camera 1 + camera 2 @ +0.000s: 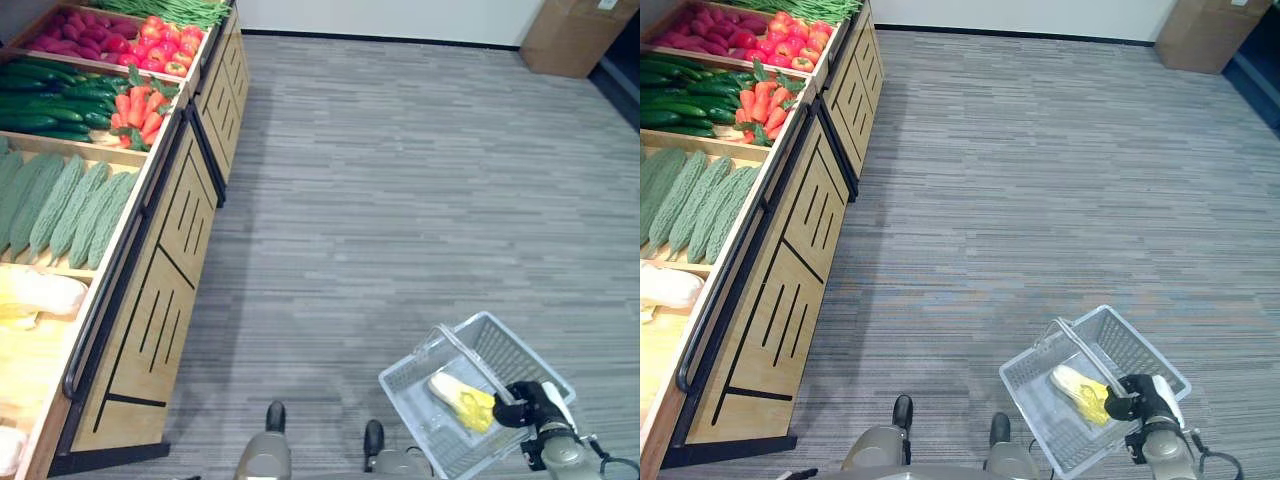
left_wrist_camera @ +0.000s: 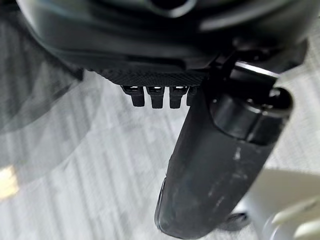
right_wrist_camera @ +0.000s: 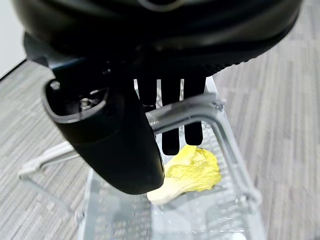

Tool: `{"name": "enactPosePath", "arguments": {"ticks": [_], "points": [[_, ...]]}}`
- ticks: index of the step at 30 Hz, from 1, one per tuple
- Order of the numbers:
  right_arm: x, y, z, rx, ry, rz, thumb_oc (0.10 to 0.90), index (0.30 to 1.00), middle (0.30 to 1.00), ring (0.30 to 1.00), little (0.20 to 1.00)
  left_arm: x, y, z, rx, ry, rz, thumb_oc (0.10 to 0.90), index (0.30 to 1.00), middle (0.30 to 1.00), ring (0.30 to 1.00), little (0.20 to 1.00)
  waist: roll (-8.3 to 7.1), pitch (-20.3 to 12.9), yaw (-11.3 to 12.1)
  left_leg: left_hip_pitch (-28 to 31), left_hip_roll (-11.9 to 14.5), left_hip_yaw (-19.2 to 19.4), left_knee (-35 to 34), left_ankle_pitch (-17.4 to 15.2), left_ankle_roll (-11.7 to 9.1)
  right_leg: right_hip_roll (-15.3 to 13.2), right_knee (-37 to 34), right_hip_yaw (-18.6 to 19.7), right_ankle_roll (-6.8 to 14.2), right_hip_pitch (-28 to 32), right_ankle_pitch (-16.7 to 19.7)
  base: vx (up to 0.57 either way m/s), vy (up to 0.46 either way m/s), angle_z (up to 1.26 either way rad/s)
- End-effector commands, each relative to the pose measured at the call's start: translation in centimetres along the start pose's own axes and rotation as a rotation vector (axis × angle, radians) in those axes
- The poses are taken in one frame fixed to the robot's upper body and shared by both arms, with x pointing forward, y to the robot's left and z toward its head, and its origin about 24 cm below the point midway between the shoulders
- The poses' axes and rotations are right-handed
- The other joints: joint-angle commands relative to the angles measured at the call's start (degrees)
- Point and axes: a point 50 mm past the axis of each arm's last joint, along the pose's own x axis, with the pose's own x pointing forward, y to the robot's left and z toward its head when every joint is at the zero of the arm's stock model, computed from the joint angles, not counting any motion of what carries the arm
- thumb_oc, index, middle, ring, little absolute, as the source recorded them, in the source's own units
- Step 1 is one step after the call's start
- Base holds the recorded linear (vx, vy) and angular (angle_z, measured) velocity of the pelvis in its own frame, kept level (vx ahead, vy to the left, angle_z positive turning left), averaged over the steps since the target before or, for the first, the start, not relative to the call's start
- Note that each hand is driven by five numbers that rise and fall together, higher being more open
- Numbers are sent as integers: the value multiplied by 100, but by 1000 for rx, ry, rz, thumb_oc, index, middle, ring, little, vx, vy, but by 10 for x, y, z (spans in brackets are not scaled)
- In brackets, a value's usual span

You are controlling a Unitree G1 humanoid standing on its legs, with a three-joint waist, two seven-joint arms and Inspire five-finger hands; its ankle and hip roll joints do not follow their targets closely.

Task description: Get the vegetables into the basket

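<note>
Nothing here can be read. The cardboard box (image 1: 578, 35) in the far corner carries a small pale label at its top edge, too tiny to make out, and the wooden produce stand (image 1: 170, 240) bears only dark slots, no lettering.

This is a shop, set up like a greengrocer's produce aisle. A long wooden display stand (image 1: 165, 260) runs along one side, split into open bins that hold sorted vegetables: bitter gourds (image 1: 65, 205), cucumbers (image 1: 50, 100), carrots (image 1: 138, 110), round red produce (image 1: 165, 45) and purple sweet potatoes (image 1: 85, 38). A dark rail (image 1: 115, 270) edges the stand's front. A grey plastic shopping basket (image 1: 440, 440) with a plastic handle sits above the grey striped carpet (image 1: 400, 180). A cardboard box (image 1: 575, 35) stands against the far wall.
</note>
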Motion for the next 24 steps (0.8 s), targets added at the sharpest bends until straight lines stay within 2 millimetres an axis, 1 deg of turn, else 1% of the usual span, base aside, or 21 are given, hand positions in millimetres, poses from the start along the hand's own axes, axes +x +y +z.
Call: {"name": "enactPosePath", "arguments": {"ticks": [1, 3, 6, 7, 8, 9, 12, 13, 15, 16, 17, 18, 19, 20, 22, 24], "points": [[14, -59, 49, 10, -166, -199, 400, 300, 300, 300, 300, -1, 18, -3, -22, -7, 65, 900, 1000, 1000, 1000, 1000, 18, -350, 142, -682, 313, -50, 258, 146, -19, 75, 558, 92, 530, 198, -120, 113, 187, -34], [16, -54, 52, 19, -165, -184, 400, 300, 300, 300, 300, -1, 21, 1, -20, -21, 76, 900, 1000, 1000, 1000, 1000, -25, -342, 173, -690, 256, 25, 304, 50, 38, -10, 562, 158, 615, 140, 73, 83, 135, -42], [17, -50, 52, 15, -154, -169, 400, 300, 300, 300, 300, -1, 27, 5, -16, -33, 90, 900, 1000, 1000, 1000, 1000, -74, -334, 207, -707, 165, 61, 345, -55, 123, -91, 622, 196, 683, 77, 231, 94, 142, -28], [18, -47, 56, 15, -169, -161, 400, 300, 300, 300, 300, -1, 28, 5, -12, -37, 94, 900, 1000, 1000, 1000, 1000, -102, -334, 213, -661, 98, 56, 337, -120, 184, -121, 761, 209, 724, 37, 326, 98, 124, -10], [18, -47, 56, 16, -169, -161, 400, 300, 300, 300, 300, -1, 28, 5, -12, -37, 94, 900, 1000, 1000, 1000, 1000, -105, -335, 215, -661, 97, 59, 337, -122, 185, -124, 765, 211, 725, 35, 324, 116, 166, 0], [17, -45, 58, 19, -179, -157, 400, 300, 300, 300, 300, -1, 30, 6, -10, -41, 99, 900, 1000, 1000, 1000, 1000, -110, -309, 225, -593, 35, 33, 339, -203, 267, -126, 1124, 231, 737, -84, 428, 72, 123, 1], [19, -44, 69, 19, -213, -154, 400, 300, 300, 300, 300, -1, 33, 12, 3, -69, 103, 900, 1000, 1000, 1000, 1000, -68, -175, 228, -452, -17, 31, 412, -321, 395, -108, 1897, 205, 742, -402, 772, 48, 115, -6], [19, -44, 69, 19, -213, -154, 400, 300, 300, 300, 300, -1, 33, 12, 3, -69, 103, 900, 1000, 1000, 1000, 1000, -69, -171, 229, -452, -19, 33, 420, -326, 397, -110, 1908, 209, 744, -405, 766, 39, 67, 4], [19, -42, 73, 19, -224, -149, 400, 300, 300, 300, 300, -1, 35, 17, 21, -89, 105, 900, 1000, 1000, 1000, 1000, -9, -90, 212, -304, -56, -38, 430, -413, 435, -7, 2169, 191, 667, -609, 708, 91, 70, 7], [19, -41, 75, 16, -236, -145, 400, 300, 300, 300, 300, 0, 34, 20, 19, -100, 106, 900, 1000, 1000, 1000, 1000, 13, -64, 182, -203, -80, -58, 397, -438, 441, 21, 2126, 143, 619, -736, 659, 173, 72, 8], [20, -42, 80, 16, -250, -147, 400, 300, 300, 300, 300, 0, 35, 25, -2, -111, 119, 900, 1000, 1000, 1000, 1000, 54, -15, 115, -50, -101, -78, 327, -477, 407, 4, 1782, -14, 553, -993, 568, 131, 41, 6], [20, -42, 80, 16, -250, -147, 400, 300, 300, 300, 300, 0, 35, 25, -2, -111, 119, 900, 1000, 1000, 1000, 1000, 62, -2, 102, -33, -97, -93, 329, -487, 404, 7, 1781, -32, 550, -968, 556, 211, -44, 7], [20, -45, 83, 14, -260, -158, 400, 300, 300, 300, 300, 1, 34, 27, -10, -114, 118, 900, 1000, 1000, 1000, 1000, 65, 58, 21, 109, -124, -162, 330, -592, 318, -125, 1210, -110, 589, -1146, 594, 133, -62, 13], [20, -45, 83, 14, -260, -159, 400, 300, 300, 300, 300, 1, 33, 27, -10, -114, 118, 900, 1000, 1000, 1000, 1000, 81, 74, 9, 127, -112, -179, 341, -611, 314, -116, 1196, -132, 587, -1108, 589, 216, -107, 18], [20, -46, 84, 18, -260, -167, 400, 300, 300, 300, 300, 2, 30, 26, -11, -106, 112, 900, 1000, 1000, 1000, 1000, 61, 128, -68, 304, -120, -274, 422, -782, 232, -235, 692, -107, 678, -1230, 808, 208, -108, 38], [20, -46, 81, 12, -253, -166, 400, 300, 300, 300, 300, 2, 28, 23, -9, -94, 102, 900, 1000, 1000, 1000, 1000, 46, 129, -135, 455, -127, -364, 492, -922, 182, -303, 418, 53, 759, -1381, 1037, 253, -137, 33]]}}
